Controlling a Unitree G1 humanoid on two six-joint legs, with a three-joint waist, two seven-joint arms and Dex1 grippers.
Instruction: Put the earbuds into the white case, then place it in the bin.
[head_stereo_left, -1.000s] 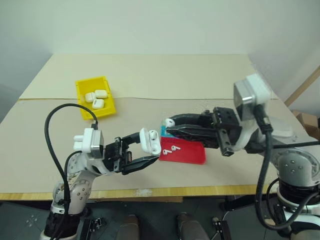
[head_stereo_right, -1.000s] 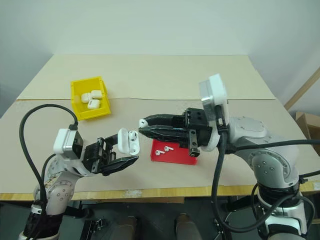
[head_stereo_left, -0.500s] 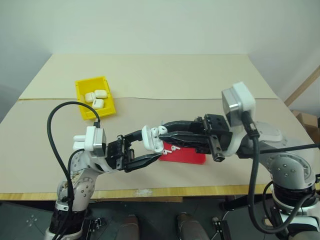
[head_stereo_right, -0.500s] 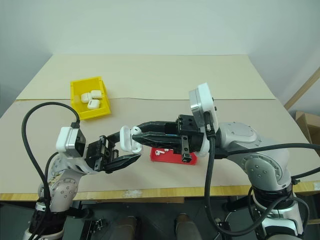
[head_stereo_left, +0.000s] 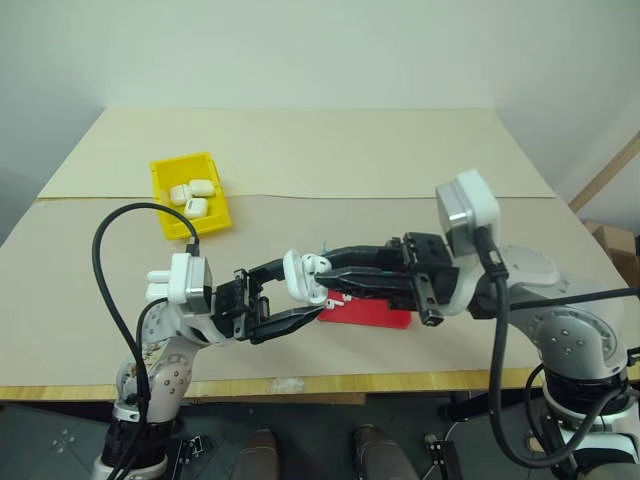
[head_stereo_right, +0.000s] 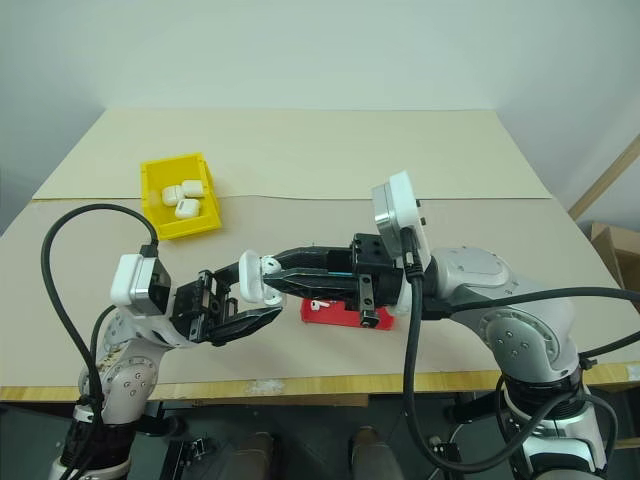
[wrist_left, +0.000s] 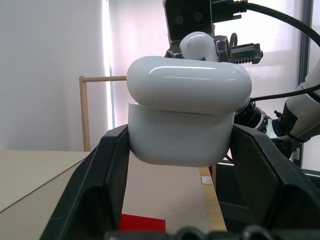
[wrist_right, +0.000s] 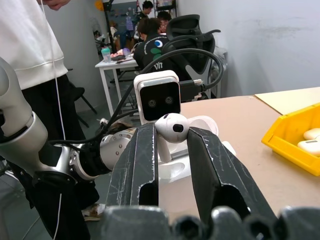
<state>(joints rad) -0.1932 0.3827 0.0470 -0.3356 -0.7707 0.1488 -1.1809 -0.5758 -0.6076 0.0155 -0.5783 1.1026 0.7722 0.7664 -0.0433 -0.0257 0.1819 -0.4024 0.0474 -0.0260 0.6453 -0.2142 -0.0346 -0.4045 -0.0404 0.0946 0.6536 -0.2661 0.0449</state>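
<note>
One white case (head_stereo_left: 300, 278) is held above the table (head_stereo_left: 400, 150) while one earbud (wrist_right: 172, 127) is brought to its open lid.

Three cases are counted in the yellow bin (head_stereo_left: 165, 215); two earbuds (head_stereo_left: 337, 294) lie on the red tray (head_stereo_left: 375, 312). The case is pinched by the left gripper (head_stereo_left: 297, 299), the earbud by the right gripper (head_stereo_left: 324, 272).
</note>
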